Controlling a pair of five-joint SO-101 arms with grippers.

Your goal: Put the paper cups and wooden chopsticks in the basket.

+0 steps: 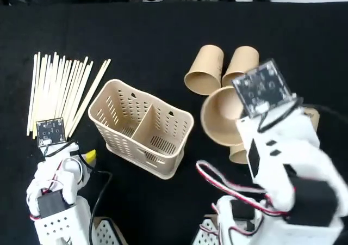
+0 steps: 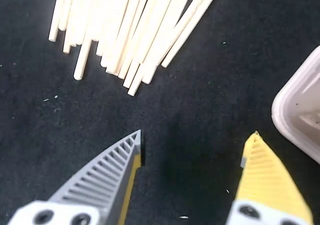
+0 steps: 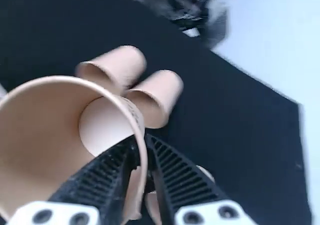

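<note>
While the right gripper (image 3: 141, 141) is clamped on the wall of one paper cup (image 1: 220, 117), one finger inside and one outside, that cup is held tilted near the basket (image 1: 109, 128), on its right side. Two more cups (image 1: 205, 69) lie on their sides, touching, on the black surface (image 1: 163, 38) beyond it. Left gripper (image 2: 197, 133): jaws wide apart, holding nothing, just short of the wooden chopsticks (image 2: 130, 30), fanned out left of the basket.

This looks like a robotics lab bench. A table (image 1: 163, 32) draped in black cloth carries small robot arms (image 1: 288, 169) with bare circuit boards (image 1: 261, 90) and loose wiring (image 1: 223, 186). Cables (image 3: 195, 10) lie tangled beyond its far edge.
</note>
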